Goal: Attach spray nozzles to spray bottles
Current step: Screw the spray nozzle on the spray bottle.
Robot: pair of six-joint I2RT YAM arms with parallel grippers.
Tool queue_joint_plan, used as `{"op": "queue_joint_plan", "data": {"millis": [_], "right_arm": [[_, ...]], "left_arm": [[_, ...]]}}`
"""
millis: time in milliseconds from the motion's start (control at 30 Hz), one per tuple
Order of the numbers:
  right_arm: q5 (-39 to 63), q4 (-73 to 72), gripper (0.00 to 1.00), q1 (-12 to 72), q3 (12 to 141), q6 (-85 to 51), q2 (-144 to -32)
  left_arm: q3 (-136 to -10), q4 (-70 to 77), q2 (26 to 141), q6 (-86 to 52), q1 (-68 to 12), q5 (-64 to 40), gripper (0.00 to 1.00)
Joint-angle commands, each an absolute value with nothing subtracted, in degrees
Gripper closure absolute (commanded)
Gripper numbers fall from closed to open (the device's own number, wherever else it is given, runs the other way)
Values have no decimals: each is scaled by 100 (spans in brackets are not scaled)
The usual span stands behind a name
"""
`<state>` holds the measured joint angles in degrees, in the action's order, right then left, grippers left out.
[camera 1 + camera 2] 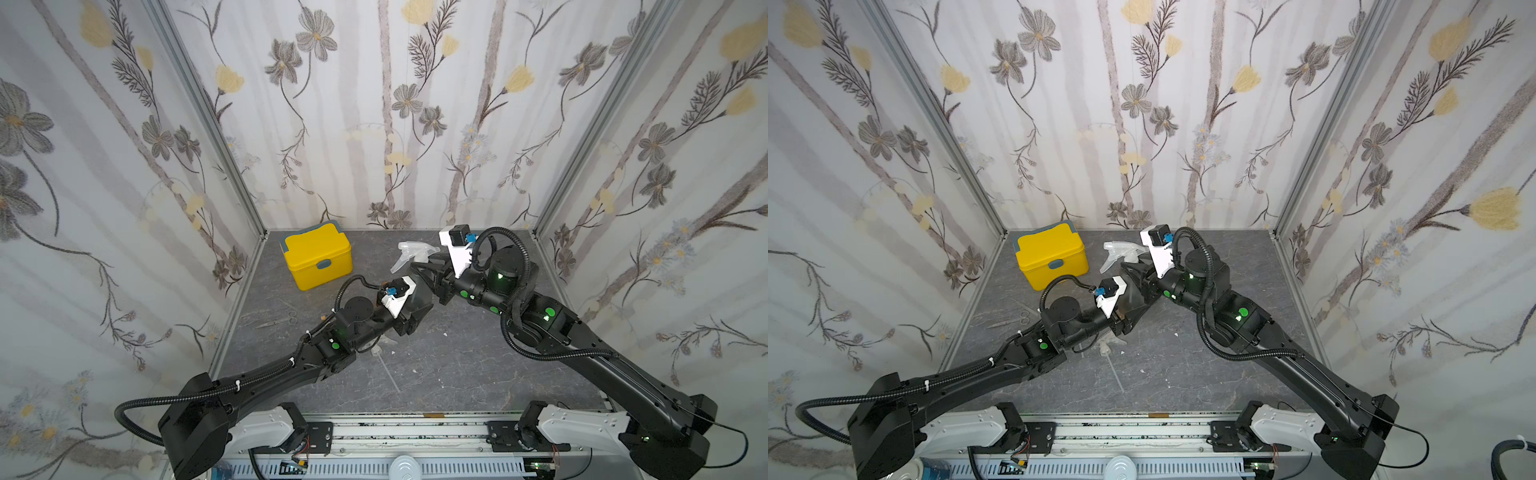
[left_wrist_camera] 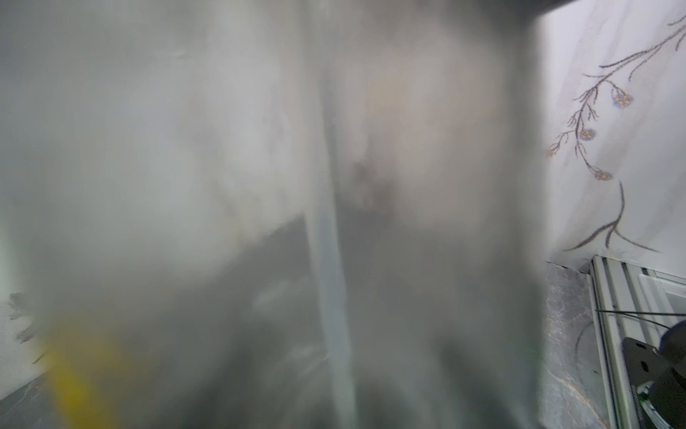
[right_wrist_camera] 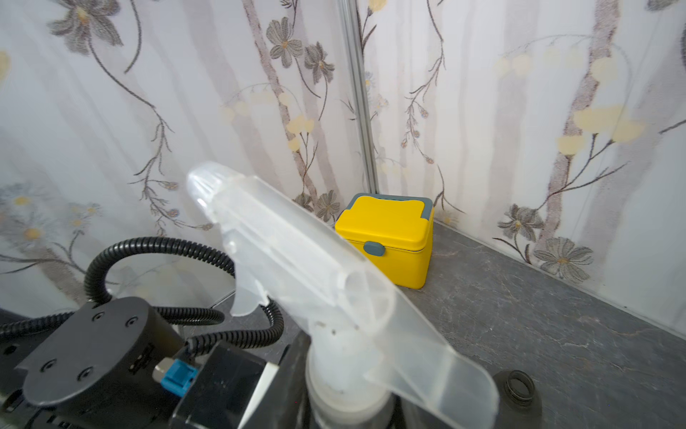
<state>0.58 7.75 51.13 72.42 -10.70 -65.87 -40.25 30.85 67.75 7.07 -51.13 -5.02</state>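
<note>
A smoky grey spray bottle (image 1: pixel 422 303) (image 1: pixel 1136 299) is held above the table's middle, with my left gripper (image 1: pixel 409 297) part open around its body. In the left wrist view the bottle (image 2: pixel 222 185) blurs nearly everything, and a pale dip tube (image 2: pixel 330 260) runs down inside it. A clear spray nozzle (image 1: pixel 409 249) (image 1: pixel 1121 249) (image 3: pixel 297 260) sits on the bottle's neck. My right gripper (image 1: pixel 430 268) (image 3: pixel 341 408) is shut on its collar. A second clear spray nozzle (image 1: pixel 379 353) lies on the table by the left arm. Another dark bottle's open neck (image 3: pixel 518 388) shows low in the right wrist view.
A yellow lidded box (image 1: pixel 318 259) (image 3: pixel 389 237) stands at the back left near the corner. Small scissors (image 1: pixel 282 320) lie left of the left arm. Flowered walls close in three sides. The two wrists are close together at mid-table.
</note>
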Motion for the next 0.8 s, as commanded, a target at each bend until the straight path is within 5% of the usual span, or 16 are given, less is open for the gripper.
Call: {"op": "queue_joint_plan", "data": {"millis": [0, 300, 767], "right_arm": [[-1543, 1158, 82, 5650, 7267, -1386, -6764], [-4424, 746, 80, 6824, 7398, -1453, -7244], [-3239, 1657, 48, 6908, 7987, -1046, -6846]], "left_arm": [[-4087, 3576, 6759, 784, -5139, -388, 26], [-4060, 3621, 6782, 818, -5143, -220, 26], [-4017, 3613, 6702, 901, -5136, -394, 26]]}}
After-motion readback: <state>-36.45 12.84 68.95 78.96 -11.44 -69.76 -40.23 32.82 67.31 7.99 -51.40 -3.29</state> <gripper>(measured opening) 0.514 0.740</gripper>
